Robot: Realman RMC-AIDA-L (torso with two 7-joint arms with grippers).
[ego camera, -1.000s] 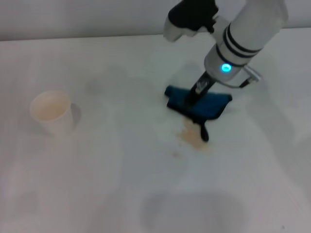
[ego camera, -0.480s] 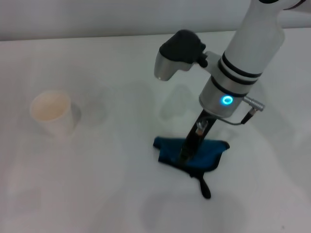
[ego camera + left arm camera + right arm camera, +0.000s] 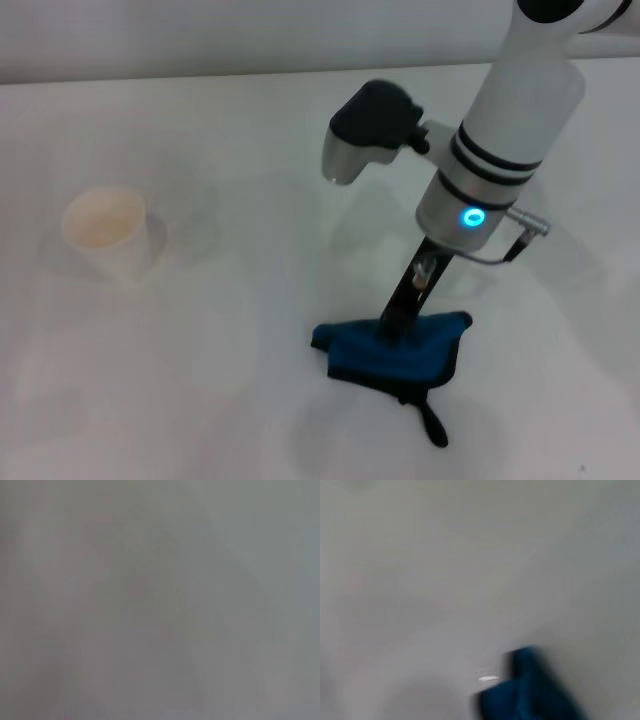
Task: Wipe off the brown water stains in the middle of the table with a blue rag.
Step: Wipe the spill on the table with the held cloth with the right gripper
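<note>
dragged nearer the robot and farther from the paper cup (image 3: 105,233), the soft, limp blue rag (image 3: 395,347) lies bunched on the table (image 3: 200,380), right gripper (image 3: 393,322) pinching its middle, no stain showing.

Blue rag (image 3: 530,690) lies on white table (image 3: 445,570).

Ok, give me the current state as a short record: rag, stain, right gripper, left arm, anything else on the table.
blue rag: bunched on the table, near the front edge, loop tab trailing toward the robot
brown water stains: none visible on the bare surface around the rag
right gripper: pressed down onto the rag from above; fingers buried in the cloth
left arm: not in the head view; its wrist camera shows nothing recognisable
paper cup: upright, far to the left, apart from the rag
</note>
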